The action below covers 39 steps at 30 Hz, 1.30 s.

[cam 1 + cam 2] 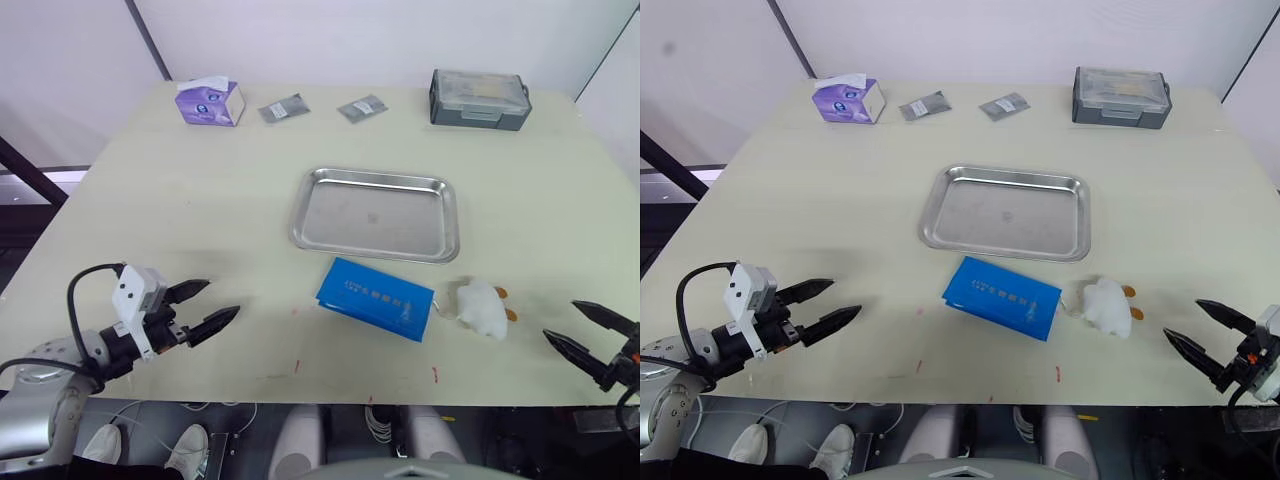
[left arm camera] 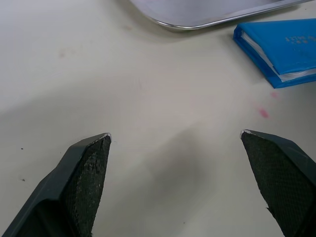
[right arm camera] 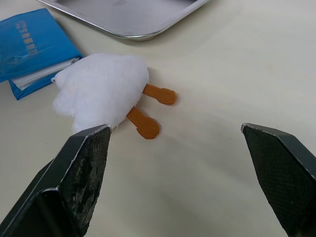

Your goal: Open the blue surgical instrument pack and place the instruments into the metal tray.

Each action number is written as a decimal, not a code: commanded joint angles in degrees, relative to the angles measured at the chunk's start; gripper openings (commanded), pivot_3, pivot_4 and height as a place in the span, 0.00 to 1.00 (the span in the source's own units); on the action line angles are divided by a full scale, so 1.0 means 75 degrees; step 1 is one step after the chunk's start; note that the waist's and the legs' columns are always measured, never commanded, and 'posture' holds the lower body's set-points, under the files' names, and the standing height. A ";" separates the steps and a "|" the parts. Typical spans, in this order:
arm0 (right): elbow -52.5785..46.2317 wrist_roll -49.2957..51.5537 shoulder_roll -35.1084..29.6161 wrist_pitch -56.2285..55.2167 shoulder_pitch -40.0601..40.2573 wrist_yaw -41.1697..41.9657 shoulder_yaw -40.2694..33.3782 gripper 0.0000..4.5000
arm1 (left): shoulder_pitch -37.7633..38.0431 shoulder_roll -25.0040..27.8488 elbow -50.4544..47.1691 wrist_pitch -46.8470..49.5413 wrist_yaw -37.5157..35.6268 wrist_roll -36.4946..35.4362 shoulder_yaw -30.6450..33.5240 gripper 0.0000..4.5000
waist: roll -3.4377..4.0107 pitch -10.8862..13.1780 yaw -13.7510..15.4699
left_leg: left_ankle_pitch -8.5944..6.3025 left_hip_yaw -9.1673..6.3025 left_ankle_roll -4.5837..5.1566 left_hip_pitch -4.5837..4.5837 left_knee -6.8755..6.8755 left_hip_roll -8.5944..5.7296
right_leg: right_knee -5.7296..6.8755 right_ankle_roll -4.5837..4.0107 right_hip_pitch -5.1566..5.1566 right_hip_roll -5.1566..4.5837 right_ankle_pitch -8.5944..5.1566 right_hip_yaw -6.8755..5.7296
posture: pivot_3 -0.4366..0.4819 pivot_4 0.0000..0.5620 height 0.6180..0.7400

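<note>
Bright blue and folded flat, the pouch (image 1: 376,298) lay closed on the pale table (image 1: 200,190), just in front of the near rim of the steel tray (image 1: 376,211) and not touching it. The tray was shallow, shiny and round-cornered, with a raised rim and a bare floor. The instruments were not visible; the pouch was shut over whatever it held.

The left wrist view showed the pouch's open edge, where pale inner layers sat between the blue covers, and faint pink marks on the table beside it. The right wrist view showed the white print on the blue cover and gave a close look at a soft white toy (image 3: 101,89) with two flat orange feet, lying just beside the pouch's right end; whether the two touched could not be told.

The left gripper (image 1: 205,306) hovered over the near left part of the table, well apart from the pouch, its two black pointed fingers spread wide with nothing between them. The right gripper (image 1: 1205,331) hung at the near right edge, near the toy, also spread wide and empty. The finger pads (image 2: 91,170) were rough and finely textured.

Along the far edge stood a purple tissue box (image 1: 210,101), two small grey foil packets (image 1: 284,109) and (image 1: 362,108), and a grey lidded plastic box (image 1: 479,98).
</note>
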 commanded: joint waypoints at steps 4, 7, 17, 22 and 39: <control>-0.0003 -0.0058 0.0096 -0.0418 0.0174 0.0113 -0.0021 0.99 | -0.0287 0.0155 -0.0101 0.0295 0.0008 -0.0350 0.0217 1.00 | 0.0000 0.0000 0.0009 | 0.0000 -0.0002 0.0000 0.0000 0.0000 0.0000 | 0.0000 0.0000 0.0001 -0.0001 0.0000 -0.0002 | 0.48 0.27 1.00; 0.0010 -0.0046 0.0104 -0.0462 0.0195 0.0107 -0.0032 0.99 | -0.0345 0.0151 -0.0124 0.0373 0.0020 -0.0364 0.0166 1.00 | 0.0000 0.0000 0.0004 | 0.0000 0.0000 0.0000 0.0001 0.0000 -0.0001 | 0.0000 0.0000 0.0003 -0.0002 0.0000 -0.0001 | 0.48 0.27 1.00; -0.0197 0.0098 0.0120 -0.0400 0.0354 0.0090 -0.0066 0.99 | -0.0621 0.0196 0.0153 0.0384 -0.0139 -0.0326 -0.0015 1.00 | 0.0000 0.0000 0.0003 | 0.0000 -0.0003 0.0000 0.0008 0.0000 -0.0001 | 0.0000 0.0000 0.0012 -0.0001 0.0000 -0.0004 | 0.48 0.27 1.00; -0.0382 0.0230 0.0130 -0.0314 0.0453 0.0044 -0.0097 0.99 | -0.0803 0.0259 0.0345 0.0473 -0.0266 -0.0340 -0.0121 1.00 | 0.0001 0.0000 0.0002 | 0.0000 -0.0004 0.0000 0.0017 0.0000 -0.0001 | -0.0001 0.0000 0.0022 -0.0001 0.0000 -0.0006 | 0.48 0.27 1.00; -0.3836 0.2080 -0.0256 0.2068 0.0667 -0.0796 0.0765 0.87 | -0.2695 0.0648 0.1493 0.0404 -0.1071 0.0222 -0.1746 0.88 | -0.0001 0.0000 0.0008 | 0.0000 -0.0016 0.0000 0.0022 0.0001 -0.0004 | -0.0006 0.0001 0.0038 0.0001 0.0000 -0.0018 | 0.48 0.27 1.00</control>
